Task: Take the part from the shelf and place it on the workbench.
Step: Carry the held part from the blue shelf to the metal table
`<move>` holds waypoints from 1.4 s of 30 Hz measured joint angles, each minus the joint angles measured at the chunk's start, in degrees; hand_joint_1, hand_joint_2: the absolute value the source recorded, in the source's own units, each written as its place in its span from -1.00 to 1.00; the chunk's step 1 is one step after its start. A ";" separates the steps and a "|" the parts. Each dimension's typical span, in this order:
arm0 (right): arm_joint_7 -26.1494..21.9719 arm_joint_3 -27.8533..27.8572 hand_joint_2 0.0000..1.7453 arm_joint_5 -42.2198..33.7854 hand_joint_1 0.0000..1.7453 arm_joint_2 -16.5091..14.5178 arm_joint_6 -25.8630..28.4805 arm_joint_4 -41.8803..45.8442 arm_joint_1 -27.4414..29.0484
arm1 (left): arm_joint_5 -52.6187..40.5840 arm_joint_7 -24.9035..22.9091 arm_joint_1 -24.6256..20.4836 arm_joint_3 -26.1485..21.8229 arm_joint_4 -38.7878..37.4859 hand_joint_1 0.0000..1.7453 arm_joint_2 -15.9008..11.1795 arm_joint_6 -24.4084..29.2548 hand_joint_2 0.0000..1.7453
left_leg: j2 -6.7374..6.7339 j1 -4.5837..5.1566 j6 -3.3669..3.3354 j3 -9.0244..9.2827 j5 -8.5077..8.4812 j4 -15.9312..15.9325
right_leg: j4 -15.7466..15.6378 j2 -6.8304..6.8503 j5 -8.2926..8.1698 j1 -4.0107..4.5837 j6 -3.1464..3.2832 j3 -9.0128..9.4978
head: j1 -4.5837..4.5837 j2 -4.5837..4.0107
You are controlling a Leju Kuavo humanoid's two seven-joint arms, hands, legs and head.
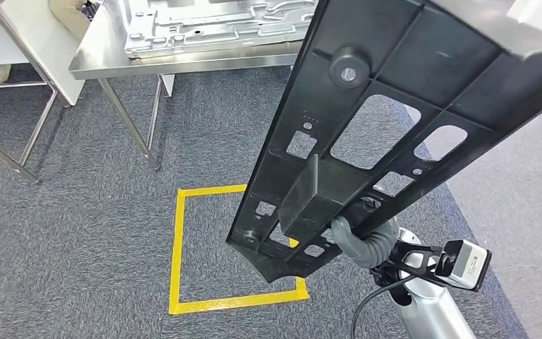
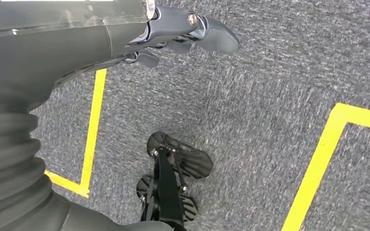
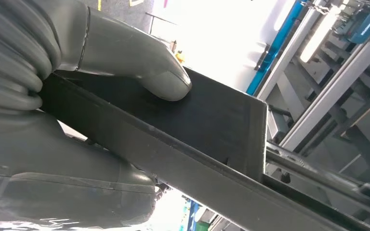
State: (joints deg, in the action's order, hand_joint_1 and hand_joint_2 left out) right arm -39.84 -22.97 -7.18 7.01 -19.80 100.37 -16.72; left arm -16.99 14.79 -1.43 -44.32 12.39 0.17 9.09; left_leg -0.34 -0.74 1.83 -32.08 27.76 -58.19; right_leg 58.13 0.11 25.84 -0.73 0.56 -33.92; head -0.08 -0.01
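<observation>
So the right hand has the part clamped at its low end, thumb pressed flat on the black block in the wrist view, fingers wrapped underneath. The part's long axis runs up and away from the hand, tilted toward the top right in the head view, well above the carpet. The worktop sits ahead and to the left, with a metal panel already lying on it. I'd guess the part needs swinging left and laying flat. The left hand hangs over the floor, fingers loosely apart, holding nothing.
</observation>
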 joint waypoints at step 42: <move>-0.06 -0.95 1.00 -1.39 1.00 -0.76 0.07 -1.06 -1.19 | -2.11 -0.15 0.04 -1.42 0.00 -1.00 -0.58 0.02 1.00 | 0.12 0.53 -1.08 -1.50 -2.06 0.20 | -0.55 -0.09 1.45 0.40 -0.13 2.09 | 0.43 -0.01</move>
State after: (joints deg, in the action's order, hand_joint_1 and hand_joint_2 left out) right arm -39.90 -23.92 -8.56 6.25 -19.74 99.31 -17.91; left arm -19.10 14.63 -1.40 -45.74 12.39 -0.41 9.11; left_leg -0.22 -0.21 0.75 -33.58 25.70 -57.99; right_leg 57.58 0.01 27.30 -0.33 0.42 -31.83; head 0.35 -0.01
